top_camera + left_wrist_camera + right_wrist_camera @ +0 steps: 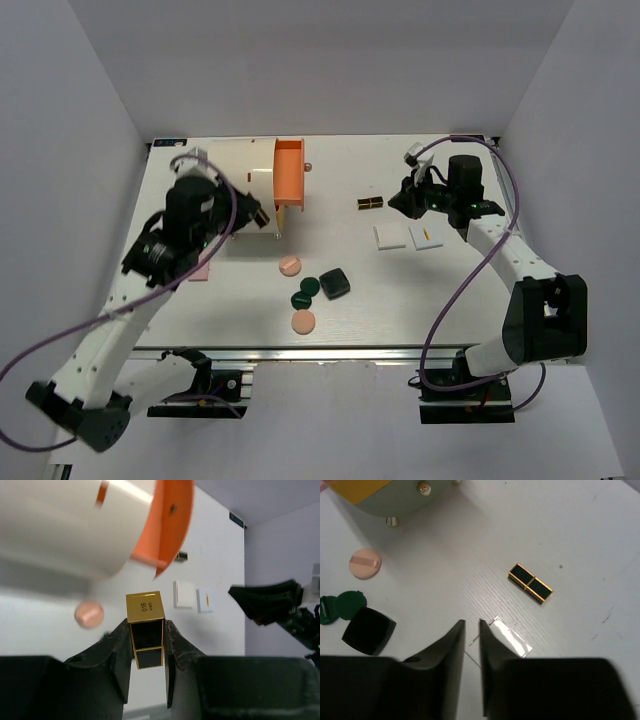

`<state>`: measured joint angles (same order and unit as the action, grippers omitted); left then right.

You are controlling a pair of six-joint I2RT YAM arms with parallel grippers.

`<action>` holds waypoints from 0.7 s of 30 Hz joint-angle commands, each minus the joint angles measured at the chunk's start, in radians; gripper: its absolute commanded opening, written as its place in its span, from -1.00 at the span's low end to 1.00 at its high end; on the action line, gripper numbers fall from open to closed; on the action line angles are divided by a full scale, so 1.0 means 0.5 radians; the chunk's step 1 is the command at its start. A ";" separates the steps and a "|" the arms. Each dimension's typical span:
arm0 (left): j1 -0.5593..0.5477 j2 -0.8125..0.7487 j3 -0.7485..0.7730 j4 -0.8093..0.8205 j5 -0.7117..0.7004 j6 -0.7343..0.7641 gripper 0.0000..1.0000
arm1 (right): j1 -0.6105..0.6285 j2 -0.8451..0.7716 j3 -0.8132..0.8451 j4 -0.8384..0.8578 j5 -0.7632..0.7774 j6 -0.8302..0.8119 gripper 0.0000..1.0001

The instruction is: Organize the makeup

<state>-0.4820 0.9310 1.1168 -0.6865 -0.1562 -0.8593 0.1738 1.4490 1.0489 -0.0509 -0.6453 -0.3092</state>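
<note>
Tabletop (212,545): bar (145,611) (black-gold) inside left pincer (146,630)

We log this as a robotics lab cell: white table (450,300) boxed by plain white walls (330,60), aluminium rail (330,352) along its near edge.

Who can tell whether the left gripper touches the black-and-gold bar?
Touching. The left wrist view shows the left gripper clamped on the bar, fingers against both sides.

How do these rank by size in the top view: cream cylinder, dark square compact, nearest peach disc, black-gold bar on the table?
1. cream cylinder
2. dark square compact
3. nearest peach disc, only slightly smaller
4. black-gold bar on the table
</note>
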 commanded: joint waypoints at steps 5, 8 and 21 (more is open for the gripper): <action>-0.012 0.947 1.185 -0.146 -0.237 0.947 -1.00 | -0.013 0.026 0.047 0.028 0.039 -0.050 -0.56; -0.015 1.267 1.511 -0.115 -0.231 1.138 -1.00 | -0.013 0.056 0.093 -0.018 0.048 -0.053 -0.22; -0.024 1.654 1.706 -0.057 -0.178 1.304 -0.55 | -0.013 0.124 0.157 -0.137 -0.001 -0.268 0.60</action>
<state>-0.4873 1.8015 1.9625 -0.7303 -0.2485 -0.2302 0.1703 1.4944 1.0805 -0.1112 -0.6308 -0.4015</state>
